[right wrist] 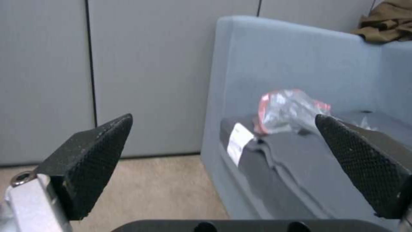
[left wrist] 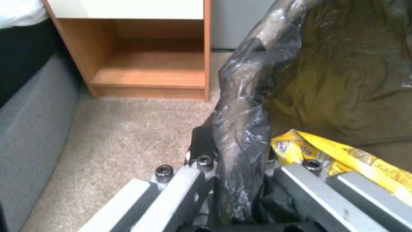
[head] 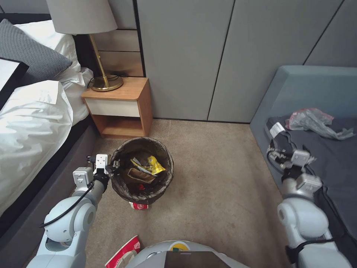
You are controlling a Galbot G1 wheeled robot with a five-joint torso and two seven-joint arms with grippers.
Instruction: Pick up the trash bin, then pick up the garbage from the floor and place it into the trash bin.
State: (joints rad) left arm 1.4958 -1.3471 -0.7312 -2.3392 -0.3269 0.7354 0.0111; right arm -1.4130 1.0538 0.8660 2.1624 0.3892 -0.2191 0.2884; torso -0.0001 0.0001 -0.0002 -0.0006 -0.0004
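My left gripper (head: 113,163) pinches the rim of one trash bin (head: 142,169) on the carpet in front of a nightstand.

The one trash bin is round, lined with a dark brown crinkly bag (left wrist: 244,129) folded over its rim; my left gripper's jaws are pressed together on that bagged rim at the side nearest the bed (head: 33,126). Inside lie a yellow snack wrapper (head: 154,165), a tan paper bag (head: 138,175) and something small and red I cannot make out. Two red-and-white pieces of packaging lie on the floor (head: 223,178): one (head: 138,206) touching the bin's base, one (head: 124,253) nearer my base. The wooden nightstand (head: 121,108) carries one brass lamp (head: 95,44). My right gripper (right wrist: 223,141) hangs spread wide beside the blue-grey sofa (head: 308,89), where one clear crumpled plastic bag (head: 314,121) rests.
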